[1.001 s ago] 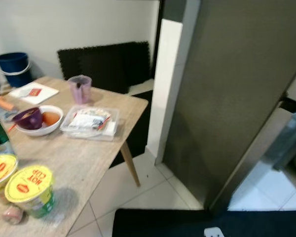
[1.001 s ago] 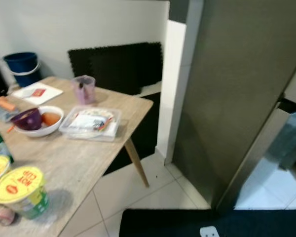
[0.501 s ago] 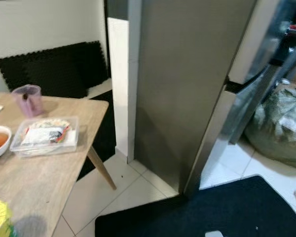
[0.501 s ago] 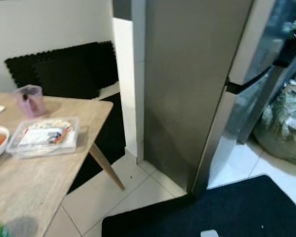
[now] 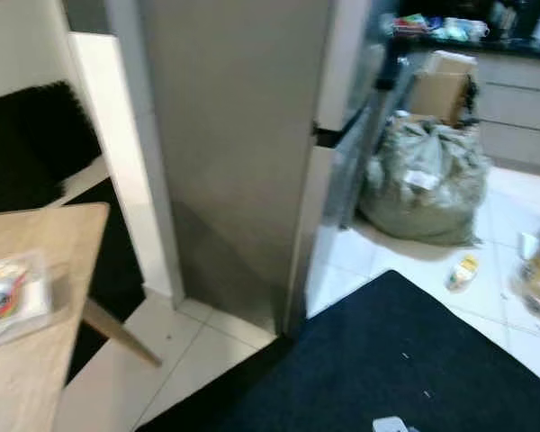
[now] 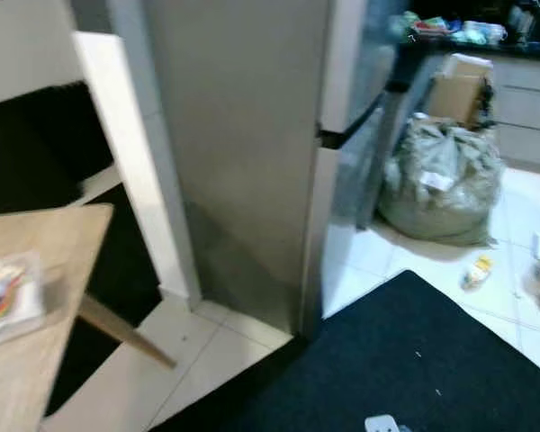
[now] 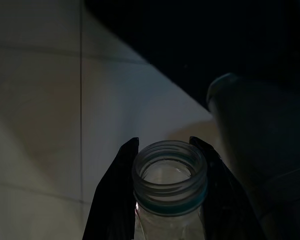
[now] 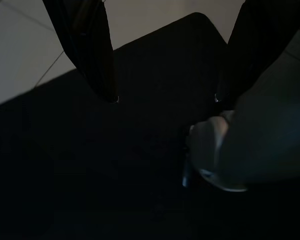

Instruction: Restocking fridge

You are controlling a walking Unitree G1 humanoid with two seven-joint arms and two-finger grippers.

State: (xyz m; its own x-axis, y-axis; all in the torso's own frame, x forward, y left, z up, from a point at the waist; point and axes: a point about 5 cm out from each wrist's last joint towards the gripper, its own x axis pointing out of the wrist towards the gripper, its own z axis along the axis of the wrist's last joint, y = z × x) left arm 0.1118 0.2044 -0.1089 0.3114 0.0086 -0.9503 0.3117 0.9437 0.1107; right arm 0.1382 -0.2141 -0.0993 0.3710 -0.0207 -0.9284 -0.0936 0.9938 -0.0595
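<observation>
The tall grey fridge [image 5: 234, 162] stands in the middle of the head views, its side panel facing me and its front edge running down the right, with a dark seam between upper and lower doors. In the left wrist view my left gripper [image 7: 164, 142] is shut on the neck of a clear, uncapped bottle [image 7: 170, 172], held above pale floor tiles. My right gripper [image 8: 165, 97] hangs open with nothing between its fingers, over the black floor mat [image 8: 65, 165].
The wooden table [image 5: 36, 360] with a clear plastic food box [image 5: 4, 292] sits at the left edge. A white pillar [image 5: 121, 153] adjoins the fridge. A stuffed grey bag [image 5: 423, 184], a cardboard box [image 5: 445, 81] and a small bottle [image 5: 463, 270] lie right. A black mat [image 5: 387, 360] covers the floor ahead.
The camera has swung right: the table and its items slid off to the left, while the fridge's front edge, the bag and the kitchen floor came into view.
</observation>
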